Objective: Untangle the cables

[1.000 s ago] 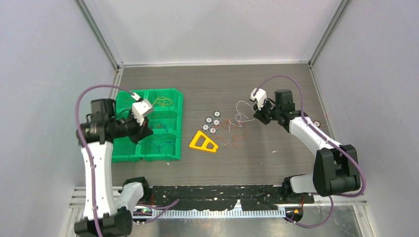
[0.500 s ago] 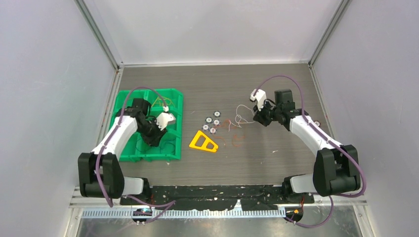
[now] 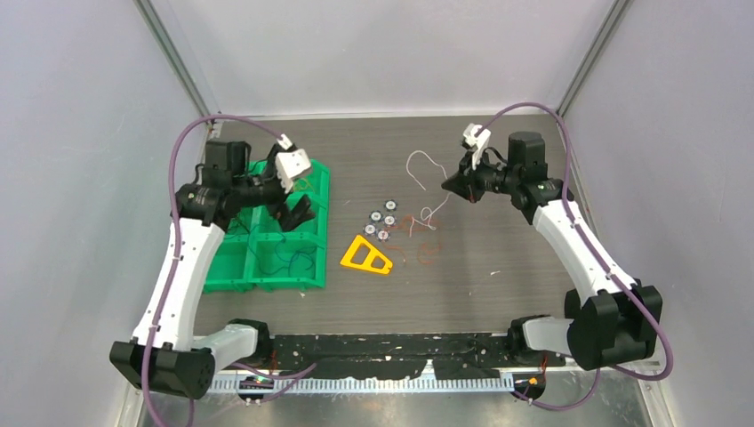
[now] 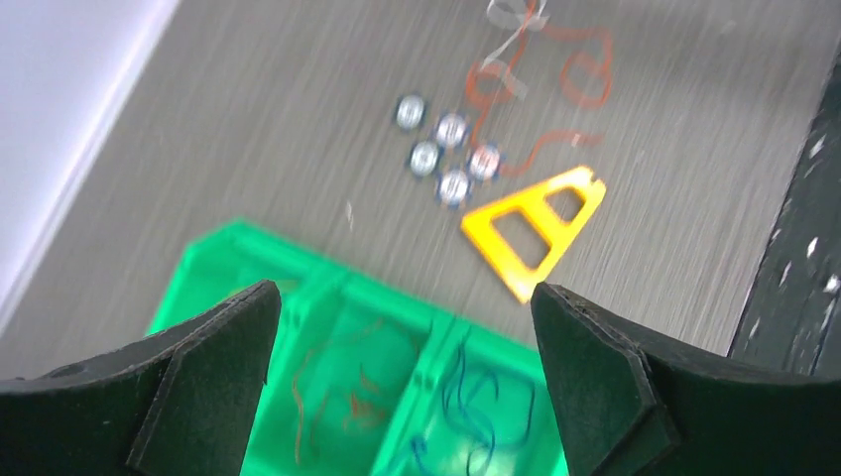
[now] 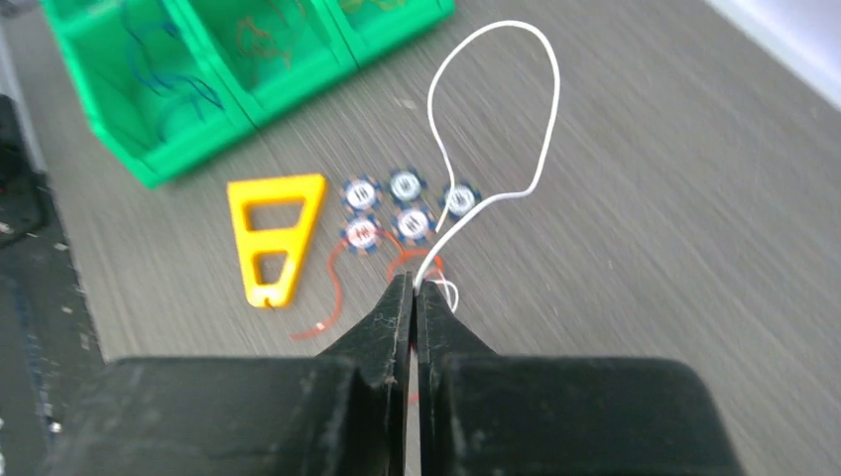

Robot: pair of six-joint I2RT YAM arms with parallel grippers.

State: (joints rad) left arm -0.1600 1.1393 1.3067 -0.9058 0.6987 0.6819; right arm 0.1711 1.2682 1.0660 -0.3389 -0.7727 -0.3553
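Observation:
My right gripper [image 3: 449,185] is shut on a thin white cable [image 3: 411,160] and holds it lifted above the table. In the right wrist view the white cable [image 5: 554,94] rises in a tall loop from the closed gripper [image 5: 415,284]. Orange-red cables [image 3: 420,245] lie curled on the table below, and the left wrist view also shows these orange-red cables [image 4: 580,74]. My left gripper [image 3: 297,212] hangs open and empty over the green bins [image 3: 222,271]. Between the open fingers [image 4: 198,377] I see blue cables [image 4: 476,397] and orange cables [image 4: 337,397] in separate compartments.
A yellow triangular piece [image 3: 365,256] lies just right of the bins. A cluster of small round blue-and-silver discs [image 3: 381,222] sits beside the loose cables. White walls close in the table on three sides, and a black strip runs along the near edge.
My left arm swung up over the bins and its gripper went from shut to wide open. My right gripper rose and drew back, pulling the white cable up from the pile.

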